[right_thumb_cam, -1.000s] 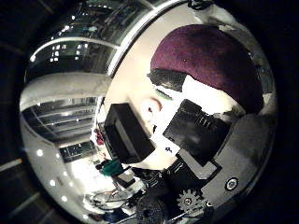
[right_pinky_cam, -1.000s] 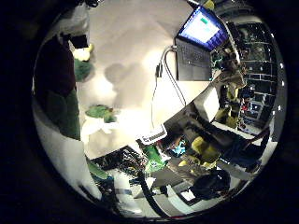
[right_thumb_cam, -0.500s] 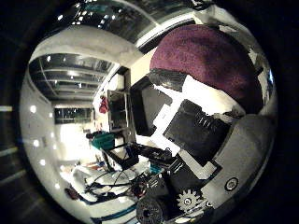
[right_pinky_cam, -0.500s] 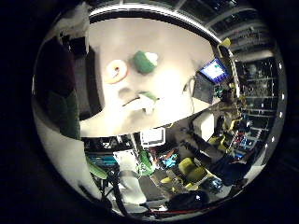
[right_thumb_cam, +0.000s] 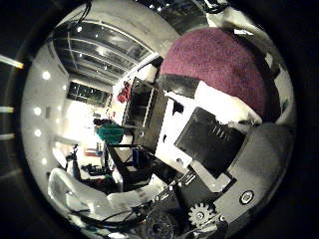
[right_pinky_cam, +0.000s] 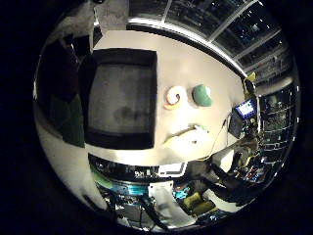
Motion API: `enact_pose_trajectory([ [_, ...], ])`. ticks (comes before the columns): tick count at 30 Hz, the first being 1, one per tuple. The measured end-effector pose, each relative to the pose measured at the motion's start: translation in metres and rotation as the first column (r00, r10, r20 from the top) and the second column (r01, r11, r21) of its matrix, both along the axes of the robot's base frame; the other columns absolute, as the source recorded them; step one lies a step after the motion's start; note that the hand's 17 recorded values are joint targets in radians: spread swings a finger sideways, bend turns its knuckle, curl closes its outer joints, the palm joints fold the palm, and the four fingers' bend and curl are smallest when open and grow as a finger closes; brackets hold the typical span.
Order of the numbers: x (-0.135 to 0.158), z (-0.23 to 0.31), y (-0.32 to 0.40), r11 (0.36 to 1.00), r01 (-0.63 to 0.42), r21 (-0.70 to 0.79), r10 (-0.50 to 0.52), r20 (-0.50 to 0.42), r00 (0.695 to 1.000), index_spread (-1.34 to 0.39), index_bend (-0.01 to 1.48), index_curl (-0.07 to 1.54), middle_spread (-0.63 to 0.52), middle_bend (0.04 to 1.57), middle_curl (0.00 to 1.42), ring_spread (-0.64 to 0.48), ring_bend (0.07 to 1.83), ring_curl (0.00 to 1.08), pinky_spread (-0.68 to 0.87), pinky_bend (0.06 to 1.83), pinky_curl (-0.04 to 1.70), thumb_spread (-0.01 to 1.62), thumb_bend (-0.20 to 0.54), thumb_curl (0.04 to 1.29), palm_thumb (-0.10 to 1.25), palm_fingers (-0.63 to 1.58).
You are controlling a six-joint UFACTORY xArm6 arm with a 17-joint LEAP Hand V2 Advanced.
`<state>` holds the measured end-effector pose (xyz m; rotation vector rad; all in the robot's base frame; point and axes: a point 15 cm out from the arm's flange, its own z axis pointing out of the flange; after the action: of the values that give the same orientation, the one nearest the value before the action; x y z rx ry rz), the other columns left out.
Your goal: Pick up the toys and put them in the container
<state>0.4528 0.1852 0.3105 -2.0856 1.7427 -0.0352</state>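
The hand (right_thumb_cam: 214, 144) is gripping a purple plush toy (right_thumb_cam: 214, 64) against its palm. The dark container (right_pinky_cam: 120, 98) is lying below on the white table (right_pinky_cam: 195, 63), with three toys beside it: a pink-white ring (right_pinky_cam: 174, 96), a green plush (right_pinky_cam: 202, 95) and a pale yellow toy (right_pinky_cam: 188, 134). Only the little finger side view is showing them.

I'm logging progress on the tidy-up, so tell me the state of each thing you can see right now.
Dark container: on the table, empty.
Purple plush toy: held close against the hand.
Orange-and-white toy: on the table beside the container.
Green toy: on the table.
White-and-yellow toy: on the table.
Laptop: open, screen lit.
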Motion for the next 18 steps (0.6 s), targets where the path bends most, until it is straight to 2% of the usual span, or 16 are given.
enact_pose_trajectory([
  [1,-0.009,-0.017,0.002,0.999,-0.030,-0.018,0.030,-0.020,0.999,-0.38,0.81,0.59,-0.15,0.97,0.47,-0.15,1.09,0.47,-0.17,0.98,0.69,1.01,-0.034,0.37,0.72,0.04],
  [2,-0.015,-0.026,0.004,0.997,-0.067,-0.033,0.066,-0.030,0.997,-0.42,0.71,0.48,-0.12,0.84,0.40,-0.07,0.88,0.35,0.02,0.89,0.58,1.01,-0.034,0.36,0.70,-0.10],
  [3,-0.021,-0.034,0.005,0.994,-0.101,-0.046,0.099,-0.039,0.994,-0.44,0.66,0.44,-0.10,0.76,0.37,-0.01,0.80,0.29,0.12,0.84,0.52,1.01,-0.037,0.36,0.68,-0.10],
  [4,-0.025,-0.039,0.006,0.990,-0.128,-0.055,0.125,-0.051,0.991,-0.45,0.65,0.43,-0.09,0.72,0.36,0.00,0.78,0.28,0.15,0.84,0.51,1.01,-0.036,0.35,0.68,-0.11],
  [5,-0.031,-0.044,0.006,0.987,-0.150,-0.064,0.145,-0.069,0.987,-0.46,0.52,0.38,-0.05,0.59,0.32,0.07,0.66,0.24,0.26,0.78,0.47,1.00,-0.043,0.34,0.64,-0.21],
  [7,-0.041,-0.051,0.005,0.979,-0.191,-0.076,0.183,-0.109,0.977,-0.48,0.36,0.33,0.00,0.42,0.28,0.14,0.51,0.20,0.38,0.68,0.40,0.98,-0.040,0.32,0.58,-0.16],
  [13,-0.047,-0.054,-0.014,0.971,-0.219,-0.101,0.203,-0.149,0.968,-0.50,0.19,0.30,0.04,0.23,0.26,0.19,0.35,0.17,0.44,0.55,0.34,0.94,-0.035,0.30,0.50,-0.06],
  [18,-0.047,-0.052,-0.067,0.966,-0.190,-0.173,0.159,-0.179,0.971,-0.48,0.15,0.28,0.05,0.19,0.27,0.20,0.30,0.18,0.44,0.51,0.32,0.94,-0.030,0.30,0.48,-0.03],
])
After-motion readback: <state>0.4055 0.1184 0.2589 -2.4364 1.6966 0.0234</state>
